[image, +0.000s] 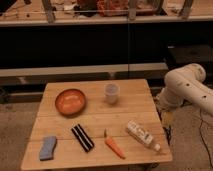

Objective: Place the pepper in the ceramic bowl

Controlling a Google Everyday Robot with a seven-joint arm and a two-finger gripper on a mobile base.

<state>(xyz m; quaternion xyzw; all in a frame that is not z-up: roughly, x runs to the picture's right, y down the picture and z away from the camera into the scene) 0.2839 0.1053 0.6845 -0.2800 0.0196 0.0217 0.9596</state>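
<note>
So here's the setup: wooden table (131,107) with the ceramic bowl (70,101) at the back left; I'll use it as the reference for everything. It's orange-brown with a darker rim, and its whole orange floor is showing, rim to rim. Just right of the bowl, same row, stands a translucent plastic cup (111,93), upright; can't tell what's in it, the walls are too cloudy.

The pepper (114,146) is lying flat on the table, well in front of the bowl and off to its right, near the front edge; the green stem end points back toward the bowl and the orange tip points away. It's not touching anything.

Straight in front of the bowl there's a black-and-white striped bar (82,137); in front and a bit left of it, a blue sponge (48,148). A white bottle (142,135) lies on its side further right than the pepper.

The white robot arm (187,85) is way off to the bowl's right, past the table edge; the gripper (167,118) hangs beside that edge, fingers spread wide with nothing between them.
</note>
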